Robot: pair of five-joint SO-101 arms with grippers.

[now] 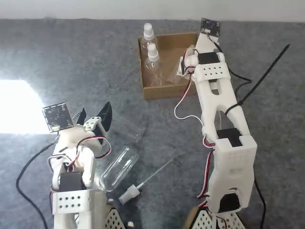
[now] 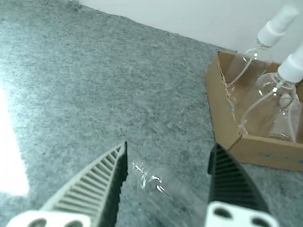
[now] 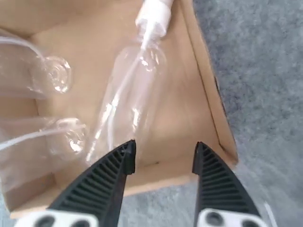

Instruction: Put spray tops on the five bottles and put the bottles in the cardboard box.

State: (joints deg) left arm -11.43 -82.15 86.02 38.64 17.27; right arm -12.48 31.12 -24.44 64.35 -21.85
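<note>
**Claw spread over a bare bottle, with two bottles left on the desk**

Closest to the arm bases, a loose spray top [image 1: 129, 193] lies on the grey desk [image 1: 57, 52], its thin dip tube trailing away from it. Just beside it an uncapped bottle [image 1: 118, 168] lies on its side, next to the left arm. A little farther out the left claw [image 2: 168, 149] hovers with its fingers wide apart, gripping nothing. A second clear bottle [image 2: 156, 184] lies on the desk between and just ahead of them, faint and hard to make out.

Both loose bottles look like empty thin plastic. They are probably very light, smooth and free to roll, and apt to dent or slip out under a hard pinch. A gentle hold across the middle of the body, square to its length, seems safest. The spray top is better taken by its white head, since the tube will likely bend.

Farther off, the cardboard box [image 1: 143, 71] holds two capped bottles [image 1: 152, 55] standing upright and a third capped bottle [image 3: 128, 94] lying on its floor. The right claw [image 3: 163, 151] hangs open just above that lying bottle, holding nothing.
</note>
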